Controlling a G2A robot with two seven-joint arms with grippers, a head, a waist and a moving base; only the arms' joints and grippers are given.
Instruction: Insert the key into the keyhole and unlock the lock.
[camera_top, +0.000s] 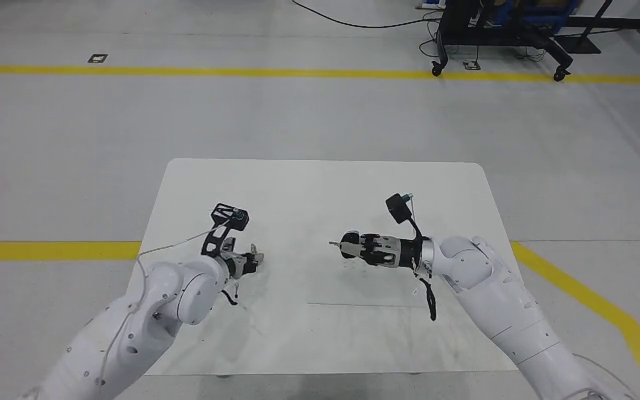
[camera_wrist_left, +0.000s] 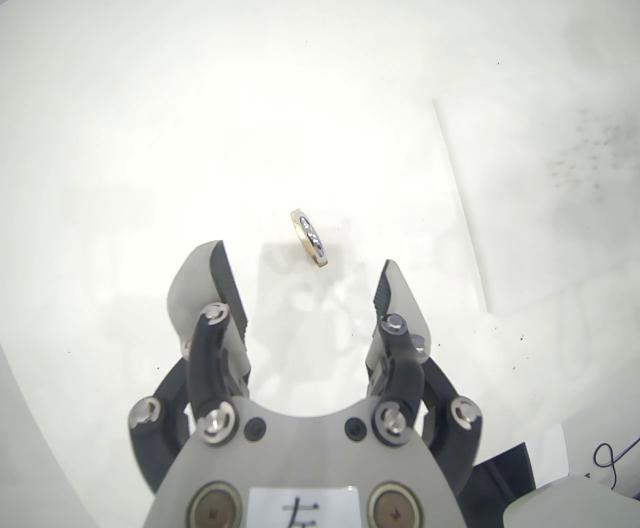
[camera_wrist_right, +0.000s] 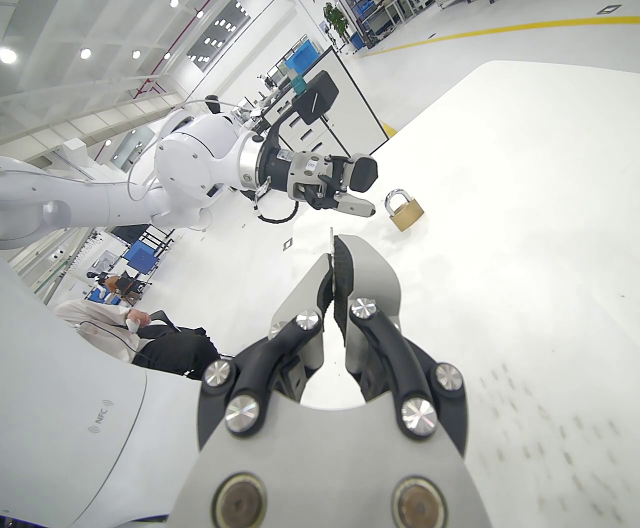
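We see the brass padlock resting on the white worktop just off the left gripper, its fingers spread. Away from the padlock, the right gripper clamps a thin key, mostly hidden between its fingers.

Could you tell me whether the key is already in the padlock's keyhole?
Out. The key is pinched in the shut right gripper, clearly apart from the padlock, which sits on the table.

Lock of brass and glossy metal, smooth matt table
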